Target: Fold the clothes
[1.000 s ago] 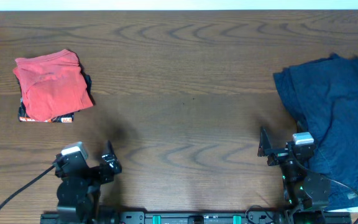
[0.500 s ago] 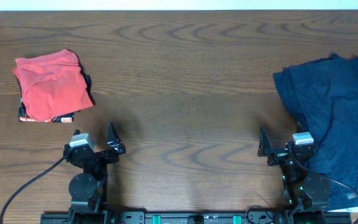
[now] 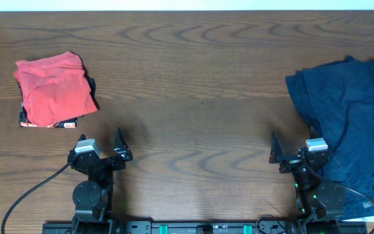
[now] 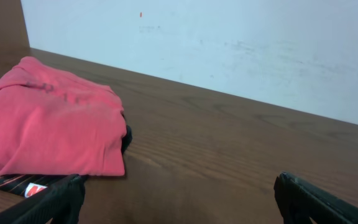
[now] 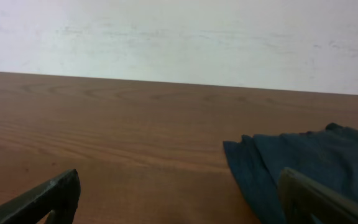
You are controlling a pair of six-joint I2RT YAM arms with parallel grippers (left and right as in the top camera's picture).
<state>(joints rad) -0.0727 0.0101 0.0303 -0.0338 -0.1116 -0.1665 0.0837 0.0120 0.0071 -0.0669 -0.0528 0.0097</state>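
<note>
we see folded red cloth (image 3: pixel 52 91) stacked on folded black printed garment (image 3: pixel 52 123), far left on brown wooden table (image 3: pixel 200 78). we judge it done pile, parked out of way. crumpled dark blue garment (image 3: pixel 346 123) lies unfolded at right, just beside right gripper (image 5: pixel 179 193), likely next job. left gripper (image 4: pixel 179 193) faces red stack. both jaws wide apart, empty. blue garment cut off by frame edge; its type and black piece's print unreadable.
</note>
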